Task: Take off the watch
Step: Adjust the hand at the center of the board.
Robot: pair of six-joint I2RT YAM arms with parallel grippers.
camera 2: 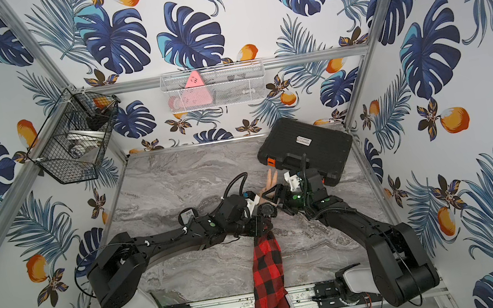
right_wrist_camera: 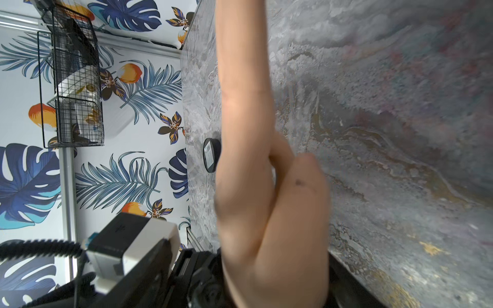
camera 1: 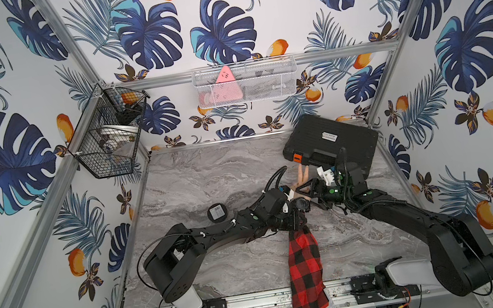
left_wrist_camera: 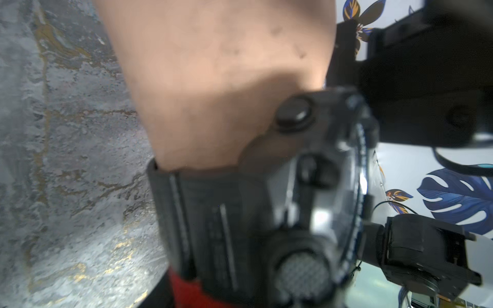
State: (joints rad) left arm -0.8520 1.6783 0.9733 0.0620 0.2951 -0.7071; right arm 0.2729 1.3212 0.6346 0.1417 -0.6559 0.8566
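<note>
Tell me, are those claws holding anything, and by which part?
Cannot be told for sure. The right gripper straddles the mannequin hand at the palm; the left gripper sits at the watch. Neither grip shows plainly.

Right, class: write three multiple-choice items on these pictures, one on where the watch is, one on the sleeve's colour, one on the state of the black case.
1. Where is the chunky black wristwatch?
A. around the skin-coloured mannequin wrist
B. loose on the table
C. in a wall basket

2. What colour is the fabric sleeve?
A. plain blue
B. red and black check
C. white

3. How does the black plastic carry case stand?
A. lid wide open
B. on end
C. lying flat, shut

Key:
1. A: the strap loops the wrist in the left wrist view.
2. B: the check shows in both top views.
3. C: its lid is down, with the orange latch at its edge.
</note>
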